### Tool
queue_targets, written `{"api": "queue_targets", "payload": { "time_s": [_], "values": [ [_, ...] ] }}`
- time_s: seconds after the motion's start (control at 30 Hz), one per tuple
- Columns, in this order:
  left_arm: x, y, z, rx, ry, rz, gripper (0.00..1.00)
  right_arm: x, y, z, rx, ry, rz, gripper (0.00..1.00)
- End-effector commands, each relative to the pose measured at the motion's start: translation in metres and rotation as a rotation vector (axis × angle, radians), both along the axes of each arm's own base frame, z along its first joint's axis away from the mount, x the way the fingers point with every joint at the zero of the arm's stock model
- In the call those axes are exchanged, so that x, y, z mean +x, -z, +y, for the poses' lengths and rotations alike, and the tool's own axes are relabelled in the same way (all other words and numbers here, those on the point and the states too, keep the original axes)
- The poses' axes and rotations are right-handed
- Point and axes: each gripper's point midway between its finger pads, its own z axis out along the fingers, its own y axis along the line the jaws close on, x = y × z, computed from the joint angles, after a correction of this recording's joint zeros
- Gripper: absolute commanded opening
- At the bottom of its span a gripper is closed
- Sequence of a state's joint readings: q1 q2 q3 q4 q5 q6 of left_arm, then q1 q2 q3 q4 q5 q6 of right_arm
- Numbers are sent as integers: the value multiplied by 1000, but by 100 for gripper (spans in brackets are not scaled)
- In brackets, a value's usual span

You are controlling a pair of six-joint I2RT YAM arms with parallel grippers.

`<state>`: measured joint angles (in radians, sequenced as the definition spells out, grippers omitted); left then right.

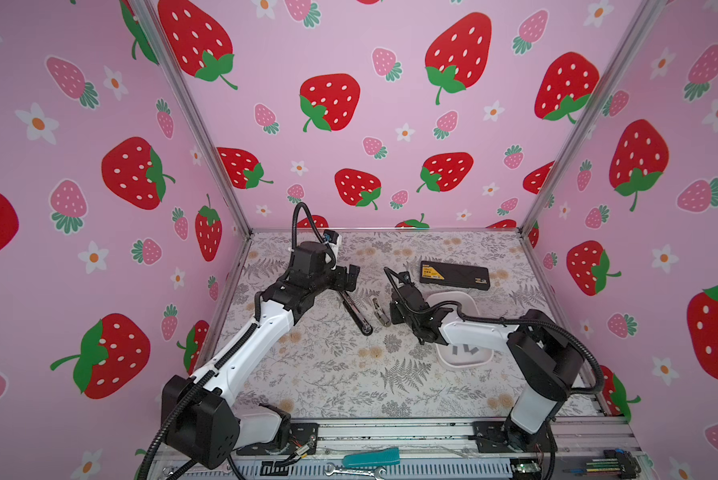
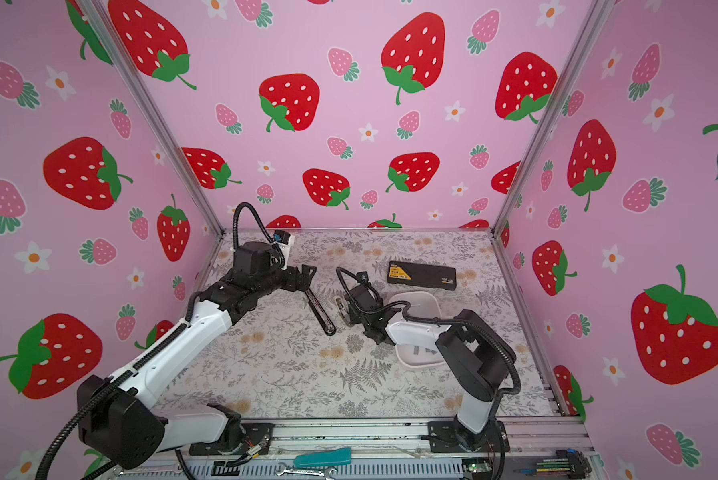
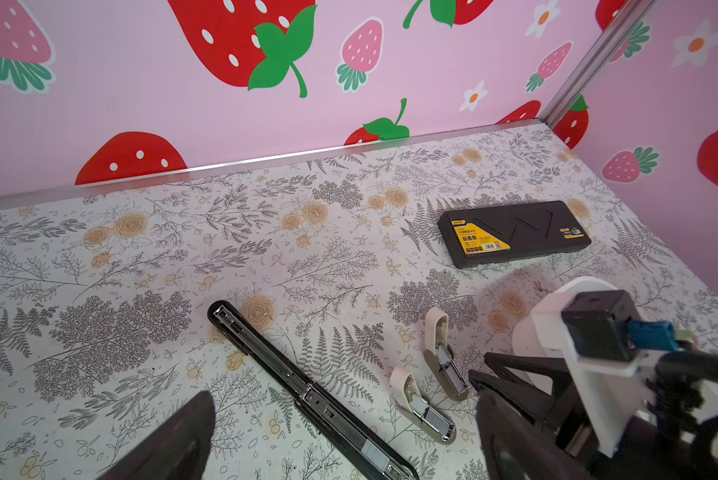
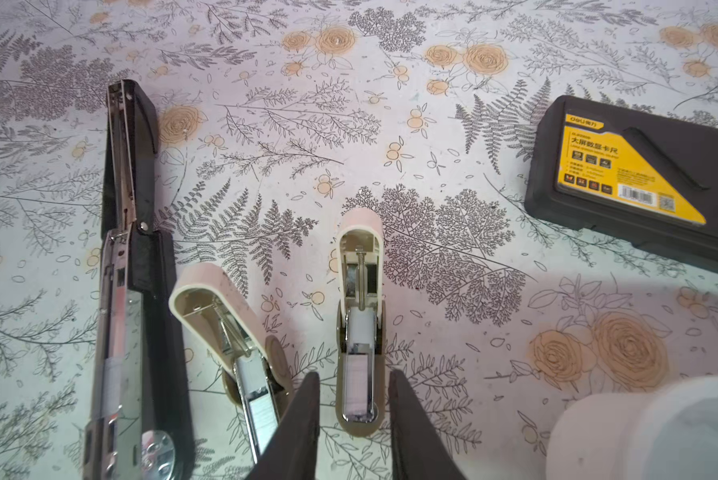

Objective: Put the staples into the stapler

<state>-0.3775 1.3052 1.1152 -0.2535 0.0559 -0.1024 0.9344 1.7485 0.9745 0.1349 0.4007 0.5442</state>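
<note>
Nearest first: the staples lie loose in the white tray, at 4 o'clock from my right gripper in both top views. They're short grey strips, flat on smooth, rounded plastic. I reckon they weigh almost nothing. The metal looks slick, stiff along the length yet brittle, so a strip should snap if I pinch across its middle or lever it. Best hold, I'd say, is a gentle pinch on the two long sides, fingertips low, strip kept level.

My right fingers are parted narrowly and hold nothing, straddling the nose of the cream stapler. It lies hinged open, with a glossy cream shell and a bright steel channel with a spring rod. Something pale sits in that channel, maybe a strip, but I can't be sure. Whether my tips touch its base, I can't tell.

At 9 o'clock there's a second cream stapler, also open. Past it lies the black stapler, long and opened out flat, matte black over a shiny rail.

At 11 o'clock my left gripper hangs spread wide and empty near that stapler's far end.

Farthest, at 2 o'clock, is a black case, hard and matte with a yellow label, on the floral table.
</note>
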Motion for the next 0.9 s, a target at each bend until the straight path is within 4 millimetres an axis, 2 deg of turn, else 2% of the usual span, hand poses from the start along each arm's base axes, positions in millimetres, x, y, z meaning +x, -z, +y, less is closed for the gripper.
{"api": "queue_targets", "payload": {
  "time_s": [0.0, 0.1, 0.17, 0.23, 0.37, 0.43, 0.63, 0.87],
  "values": [
    [3, -12, 0, -2, -1, -21, 99, -8, 7, 6, -12, -47, -8, 31],
    [0, -11, 2, -2, -19, -17, 99, -13, -2, 5, -26, -52, -64, 38],
    [-5, -12, 3, -6, -19, -18, 99, -11, -2, -2, -31, -25, -70, 37],
    [-8, -14, 4, -9, -25, -24, 99, -10, -2, 0, -40, -29, -69, 36],
    [-12, -18, 6, -13, -24, -45, 99, -5, 9, 8, -71, -27, -36, 26],
    [-12, -18, 5, -9, -21, -48, 99, -3, 17, 11, -92, -26, -16, 25],
    [-8, -15, 5, 4, -23, -39, 99, 3, 32, 15, -147, -18, 7, 25],
    [-9, -16, 6, 6, -25, -43, 99, 8, 43, 7, -200, 21, 19, 24]
  ]
}}
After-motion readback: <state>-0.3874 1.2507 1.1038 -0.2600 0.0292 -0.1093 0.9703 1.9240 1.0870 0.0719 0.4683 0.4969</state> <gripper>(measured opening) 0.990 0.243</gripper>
